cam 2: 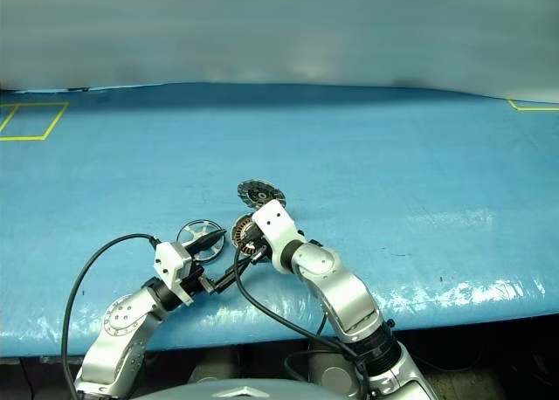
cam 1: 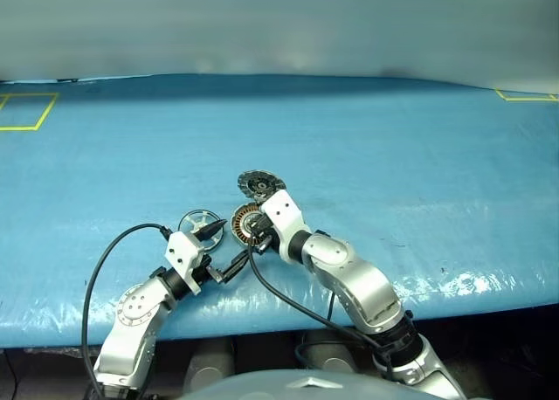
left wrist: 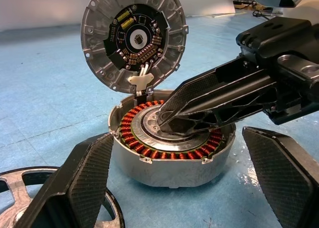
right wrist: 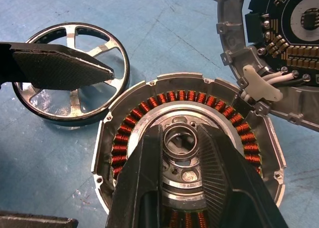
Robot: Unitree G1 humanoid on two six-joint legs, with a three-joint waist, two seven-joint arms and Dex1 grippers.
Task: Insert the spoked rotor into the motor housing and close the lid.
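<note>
Lower centre of frame: our right gripper (right wrist: pixel 182 138) clamps the motor housing (left wrist: pixel 172 146) hub, lid (left wrist: pixel 134 39) hinged up. Left gripper (left wrist: pixel 174 183), jaws wide apart, hovers beside the spoked rotor (right wrist: pixel 72 93) at lower left; we should straddle its rim squarely before closing.

One spoked rotor (right wrist: pixel 72 73) on the blue table (cam 1: pixel 393 155), one motor housing (left wrist: pixel 172 146), and one lid (left wrist: pixel 134 39) standing open on it. Two grippers are in play, the left gripper (cam 1: pixel 218 250) and the right gripper (right wrist: pixel 180 138), two black fingers each. Yellow tape marks (cam 1: pixel 26 112) sit at two table corners.
</note>
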